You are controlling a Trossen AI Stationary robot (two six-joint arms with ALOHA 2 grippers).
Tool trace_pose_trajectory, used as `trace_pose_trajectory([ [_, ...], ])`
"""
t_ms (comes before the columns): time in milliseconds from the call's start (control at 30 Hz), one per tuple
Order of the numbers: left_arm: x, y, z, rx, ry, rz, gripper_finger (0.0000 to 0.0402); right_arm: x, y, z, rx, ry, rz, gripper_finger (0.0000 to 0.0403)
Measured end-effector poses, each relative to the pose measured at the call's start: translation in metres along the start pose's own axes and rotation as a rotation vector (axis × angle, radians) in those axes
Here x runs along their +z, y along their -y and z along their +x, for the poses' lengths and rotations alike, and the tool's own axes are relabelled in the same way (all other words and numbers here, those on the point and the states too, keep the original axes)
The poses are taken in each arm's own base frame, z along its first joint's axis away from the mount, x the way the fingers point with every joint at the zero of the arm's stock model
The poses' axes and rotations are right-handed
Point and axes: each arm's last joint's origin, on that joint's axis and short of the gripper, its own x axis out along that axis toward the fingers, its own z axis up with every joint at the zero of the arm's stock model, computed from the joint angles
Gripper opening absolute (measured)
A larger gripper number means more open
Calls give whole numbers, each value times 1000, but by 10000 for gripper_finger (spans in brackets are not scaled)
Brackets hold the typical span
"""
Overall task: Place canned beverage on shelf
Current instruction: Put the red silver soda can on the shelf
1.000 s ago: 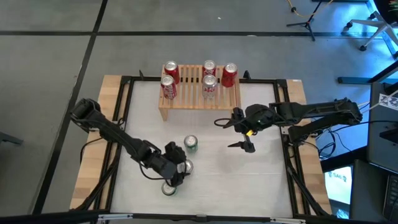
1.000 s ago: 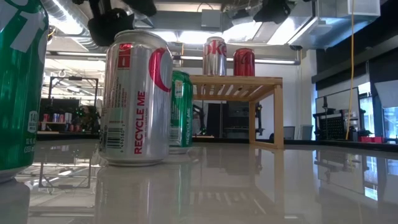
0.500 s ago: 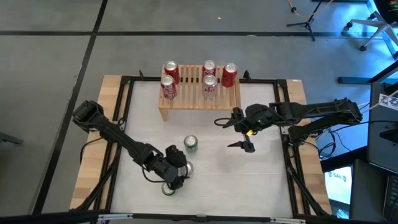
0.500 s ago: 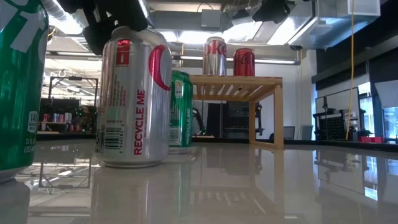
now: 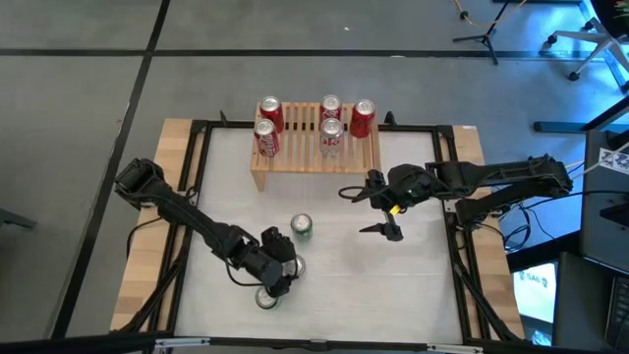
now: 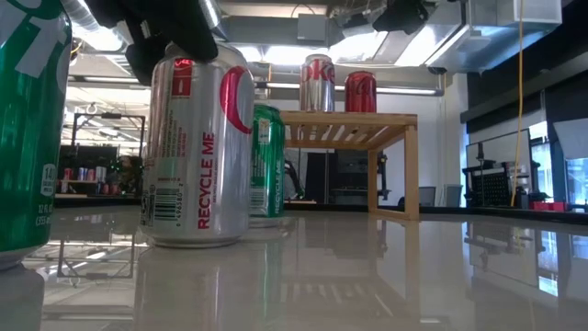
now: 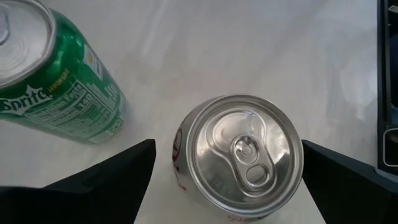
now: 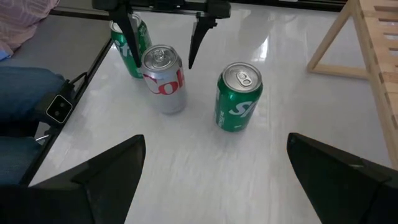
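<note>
A silver can [image 5: 292, 264] stands upright on the white table near the front edge; it also shows in the left wrist view [image 7: 239, 155]. My left gripper [image 8: 163, 62] is open, pointing down, one finger on each side of the can's top. The light-wood shelf [image 5: 314, 155] stands at the far middle and carries several red and silver cans. My right gripper [image 5: 366, 211] is open and empty above the table's right half. It points toward the cans. My left gripper: one finger [image 7: 348, 180] stands close beside the silver can's rim [image 7: 297, 155], the other [image 7: 106, 180] apart from it. I cannot tell whether either touches the can. The can stands upright on the table.
Two green cans stand upright near the silver one. One [image 5: 301, 227] is toward the shelf and one [image 5: 263, 297] is at the front edge. A black frame [image 5: 197, 147] rims the table. A person's legs [image 8: 25, 99] show beyond the table's edge.
My left gripper has come down and a little toward the near edge, and its open fingers now straddle the silver can's top. In the low view the silver can has shifted slightly to the left. My right gripper has kept still.
</note>
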Motion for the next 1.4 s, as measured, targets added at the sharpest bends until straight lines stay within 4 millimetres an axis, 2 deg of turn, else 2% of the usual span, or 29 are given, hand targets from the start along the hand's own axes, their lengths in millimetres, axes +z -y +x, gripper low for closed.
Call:
trace_pose_trajectory([
  [133, 0, 0, 0, -8, -7, 7, 376, 0, 0, 0, 0, 0, 0, 386],
  [367, 0, 0, 0, -10, -8, 119, 371, 0, 0, 0, 0, 1, 0, 386],
  [533, 0, 0, 0, -16, -11, 180, 343, 0, 0, 0, 0, 1, 0, 386],
  [833, 0, 0, -1, -18, -10, 183, 290, 0, 0, 0, 0, 1, 0, 386],
  [1233, 0, 0, -1, -18, -10, 189, 294, 0, 0, 0, 0, 0, 0, 386],
  [1400, 0, 1, -1, -21, -8, 271, 291, 0, 0, 0, 0, 1, -1, 386],
])
